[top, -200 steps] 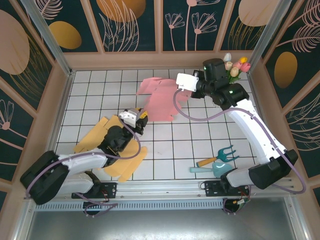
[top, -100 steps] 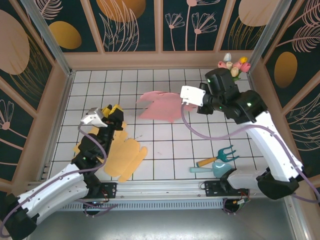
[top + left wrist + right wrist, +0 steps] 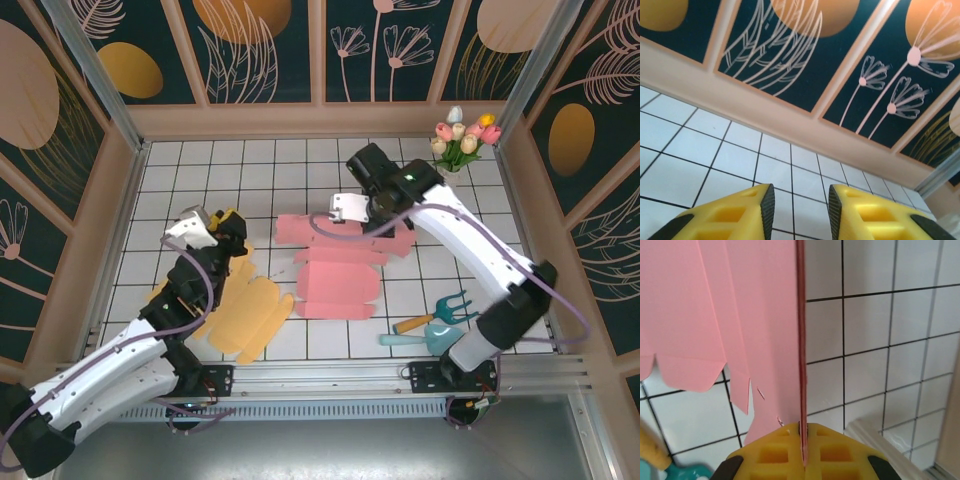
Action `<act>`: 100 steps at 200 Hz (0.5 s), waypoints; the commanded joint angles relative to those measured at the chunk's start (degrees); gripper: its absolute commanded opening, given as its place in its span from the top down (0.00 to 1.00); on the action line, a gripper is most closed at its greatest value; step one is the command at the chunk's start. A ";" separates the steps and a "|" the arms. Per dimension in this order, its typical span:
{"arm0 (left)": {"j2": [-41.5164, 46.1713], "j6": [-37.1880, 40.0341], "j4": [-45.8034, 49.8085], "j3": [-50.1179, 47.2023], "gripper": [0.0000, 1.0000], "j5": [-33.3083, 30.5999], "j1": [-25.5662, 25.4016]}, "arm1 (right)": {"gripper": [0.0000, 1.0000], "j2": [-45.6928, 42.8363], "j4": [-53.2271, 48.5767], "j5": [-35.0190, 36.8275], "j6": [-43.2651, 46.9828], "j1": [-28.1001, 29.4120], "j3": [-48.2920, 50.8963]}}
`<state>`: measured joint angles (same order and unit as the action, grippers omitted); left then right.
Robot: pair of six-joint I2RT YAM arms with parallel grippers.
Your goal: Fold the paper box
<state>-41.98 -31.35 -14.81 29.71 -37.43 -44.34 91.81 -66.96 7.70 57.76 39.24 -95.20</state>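
Slippage is the main risk. The right gripper [image 3: 802, 434] is clamped tight on only the thin edge of the pink box blank [image 3: 335, 280], and in the right wrist view the card runs edge-on out of the pinched fingers. A sideways pull could let it slide free or crease away from its score lines.

Most of the blank lies flat at the centre of the top view, its upper strip raised toward the gripper. Dragging it could tear a flap or push it onto the yellow box blank [image 3: 250, 312] just beside it at lower left.

The left gripper [image 3: 801, 200] hangs partly open and empty, aimed at the back wall, so it gives the pink card no support and a one-handed fold may spring back. A garden fork [image 3: 447, 308] and a turquoise trowel [image 3: 415, 338] lie at lower right, near the blank's corner, and could snag it.

Underneath is a white tiled tabletop [image 3: 200, 170] with dark grid lines, boxed in by wood-framed panels [image 3: 260, 50] painted with leaves and flowers. A bunch of tulips [image 3: 462, 140] stands in the upper right corner.
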 commanded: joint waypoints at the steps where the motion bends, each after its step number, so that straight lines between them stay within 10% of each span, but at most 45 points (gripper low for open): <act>1: -4.09 0.42 -1.20 1.50 0.66 6.64 -0.26 | 1.00 2.22 5.32 -2.23 4.22 -2.70 -2.92; 100: -36.77 -3.30 -4.16 16.29 0.78 24.01 0.90 | 1.00 8.80 20.52 -9.43 9.51 -11.51 10.88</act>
<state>-75.70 -34.20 -16.51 42.28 -18.13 -44.31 100.25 -49.39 2.85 65.41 29.61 -86.54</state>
